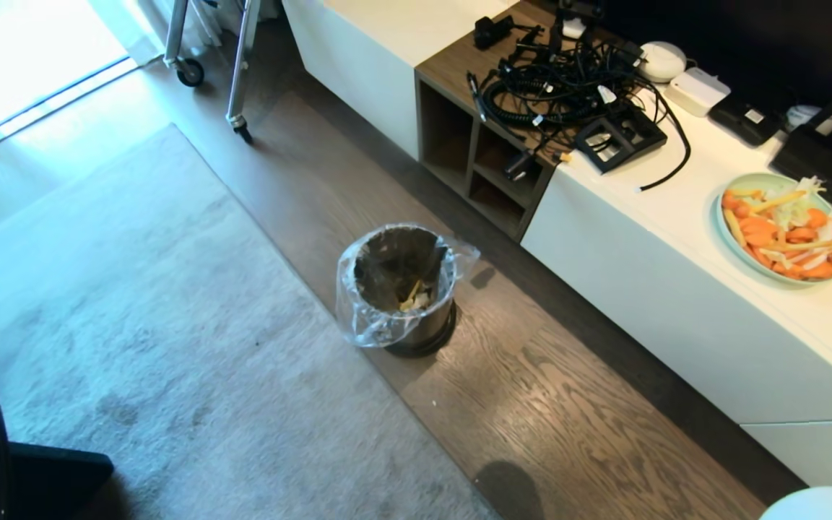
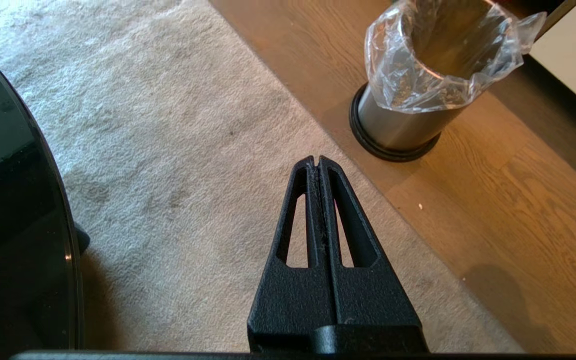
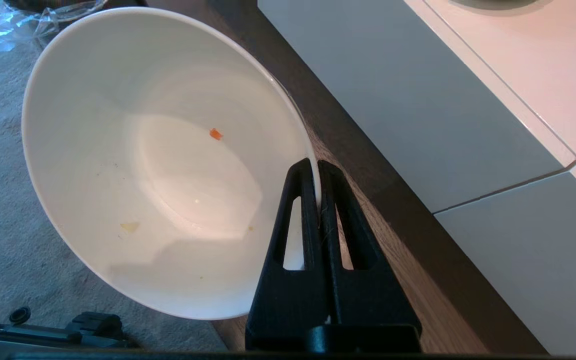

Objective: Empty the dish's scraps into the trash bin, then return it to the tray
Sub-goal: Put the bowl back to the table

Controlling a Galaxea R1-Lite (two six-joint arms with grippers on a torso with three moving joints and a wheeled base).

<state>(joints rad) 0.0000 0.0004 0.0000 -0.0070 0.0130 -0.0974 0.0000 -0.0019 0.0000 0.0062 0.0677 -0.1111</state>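
A wooden floor (image 1: 546,404) with clear grain is running across the room, and a pale grey carpet (image 1: 134,325) is covering the part of it on the robot's left. Along the right side a long white cabinet (image 1: 676,289) is standing, with an open brown wooden shelf section (image 1: 481,166) in it. On top of the cabinet a tangle of black cables (image 1: 568,87) is lying beside some small white and black devices, and a pale-green plate (image 1: 783,230) further along is carrying orange and yellow slices. Strong light is coming in at the far left corner, near the wheeled metal legs (image 1: 243,72) of some stand.

The trash bin (image 1: 405,289) is standing on the wooden floor just beside the carpet edge, its clear liner bag folded over the rim. A few scraps (image 1: 414,295) are lying inside it.

The right gripper (image 3: 316,167) is pinching the rim of the dish (image 3: 163,165), one finger inside and one outside. The dish is hanging tilted above the floor next to the cabinet, with only a few tiny orange and yellow bits sticking to its inside.

The left gripper (image 2: 316,161) is hanging over the carpet, near the bin, with its fingers pressed together and nothing between them.
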